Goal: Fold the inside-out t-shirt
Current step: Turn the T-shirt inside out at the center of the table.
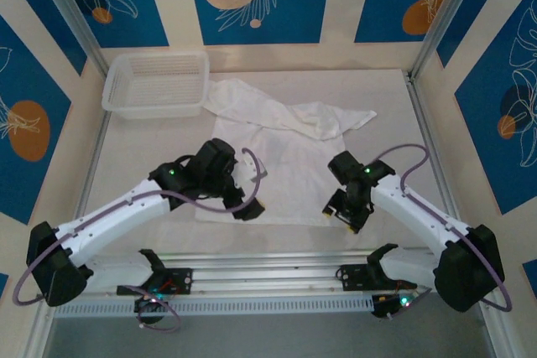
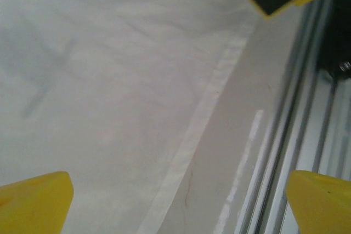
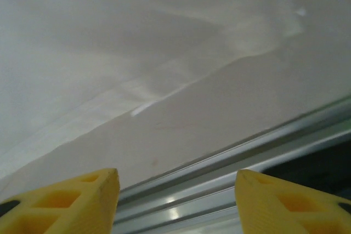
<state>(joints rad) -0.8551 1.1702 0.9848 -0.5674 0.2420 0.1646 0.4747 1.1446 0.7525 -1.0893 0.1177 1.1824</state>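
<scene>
Top view: the inside-out t-shirt (image 1: 277, 165) lies mid-frame on the counter (image 1: 403, 123), lower half flat, top bunched, and no fold is made yet. The basket (image 1: 151, 109), upper left, looks empty. Left wrist: the left end effector (image 2: 181, 190) is spread wide over the hem (image 2: 186, 146), gripping nothing. Right wrist: the right end effector (image 3: 176, 179) is apart too, and empty.

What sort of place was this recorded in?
Probably a robot data-collection cell, not a home: aluminium frame posts, printed blue panels walling the table, left arm and right arm bolted to a rail.
</scene>
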